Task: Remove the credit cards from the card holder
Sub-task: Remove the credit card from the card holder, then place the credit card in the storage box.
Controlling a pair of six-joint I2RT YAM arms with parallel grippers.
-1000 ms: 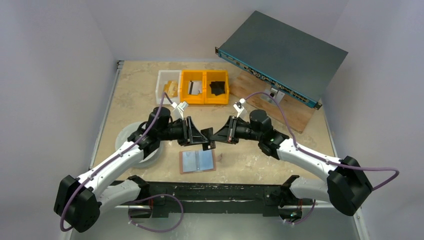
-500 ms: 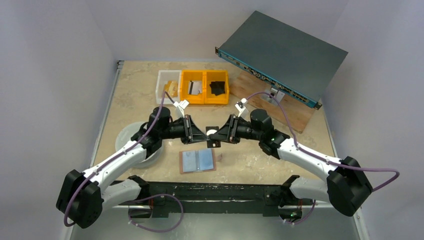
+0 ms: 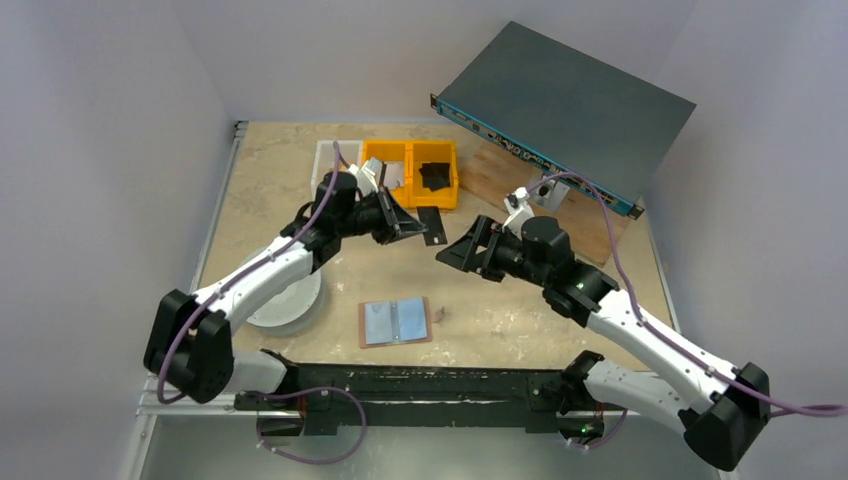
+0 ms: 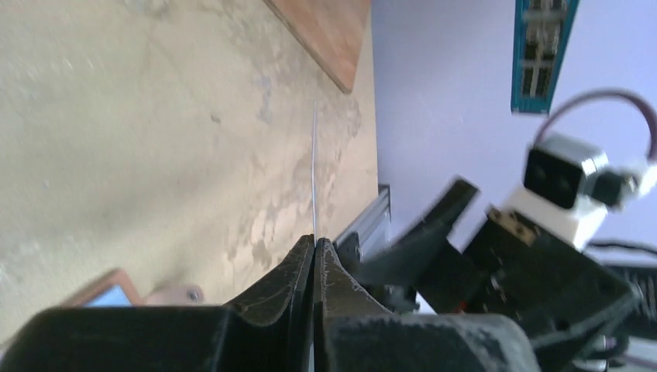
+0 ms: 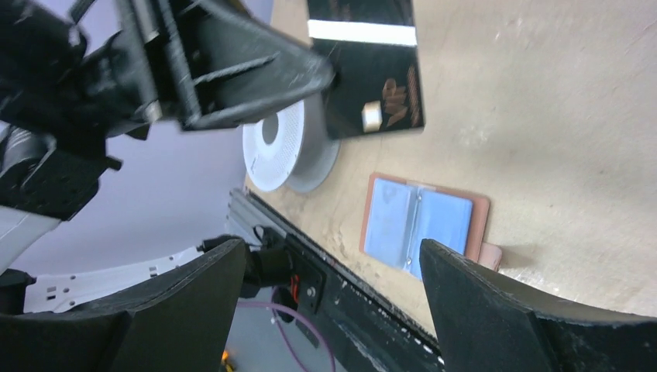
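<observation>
the card holder (image 3: pixel 395 322) lies opened flat on the mottled beige stone-look desk (image 3: pixel 260 190) at about 6 o'clock, its pinkish-tan leather rim framing two glossy pale blue faces, with a small snap tab (image 3: pixel 437 313) at its 3 o'clock side. at its 12 o'clock, off the desk, a thin rigid black card (image 3: pixel 432 222) with a white stripe and gold print is clamped by one edge in the left gripper (image 3: pixel 415 228), whose jaws are pressed together on it. the right gripper (image 3: pixel 450 252), at the card's 4 o'clock, stands apart and empty. two yellow plastic bins (image 3: pixel 410 178) sit at 12 o'clock, and a white round spool (image 3: pixel 285 300) at the holder's 9 o'clock.
</observation>
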